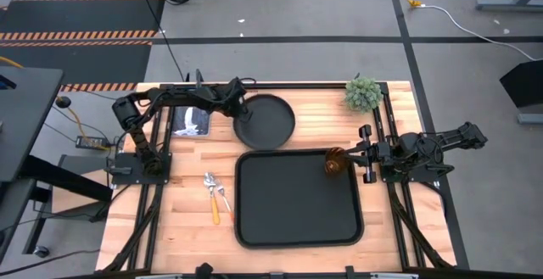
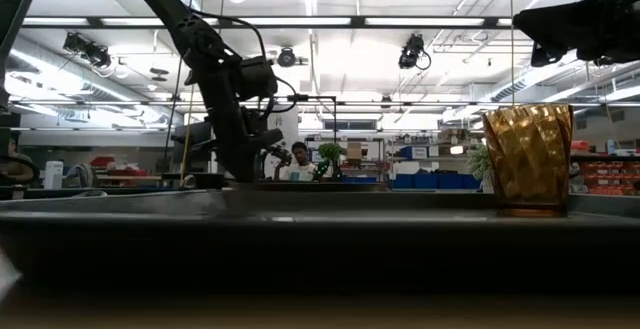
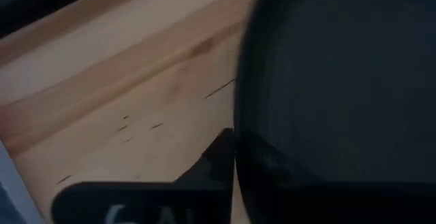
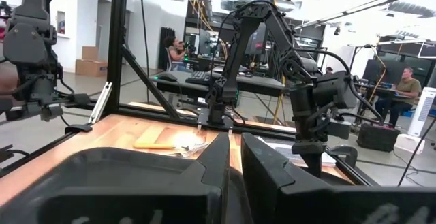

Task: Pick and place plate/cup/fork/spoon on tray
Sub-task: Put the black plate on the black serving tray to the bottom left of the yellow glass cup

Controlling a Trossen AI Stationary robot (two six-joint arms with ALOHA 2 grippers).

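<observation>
The round black plate (image 1: 273,122) lies on the wooden table just beyond the far edge of the black tray (image 1: 254,228). My left gripper (image 1: 243,116) is at the plate's left rim, shut on it. The plate fills the right half of the left wrist view (image 3: 340,81). The amber cup (image 1: 336,162) stands upright on the tray's far right corner, and it also shows in the low view (image 2: 527,159). My right gripper (image 1: 355,154) is just right of the cup and higher, shut and empty. The fork and spoon (image 1: 217,198) lie side by side left of the tray. My left gripper has the plate by its left rim (image 3: 240,142). One finger (image 3: 214,157) shows against the outside of the rim; the other is inside the rim. The fingers come from the table's left, slanting down. I cannot tell whether the plate is lifted off the table.
A small green potted plant (image 1: 363,94) stands at the table's far right corner. A flat printed sheet (image 1: 191,123) lies under my left arm, left of the plate. Most of the tray's floor is bare. People sit at desks in the room behind.
</observation>
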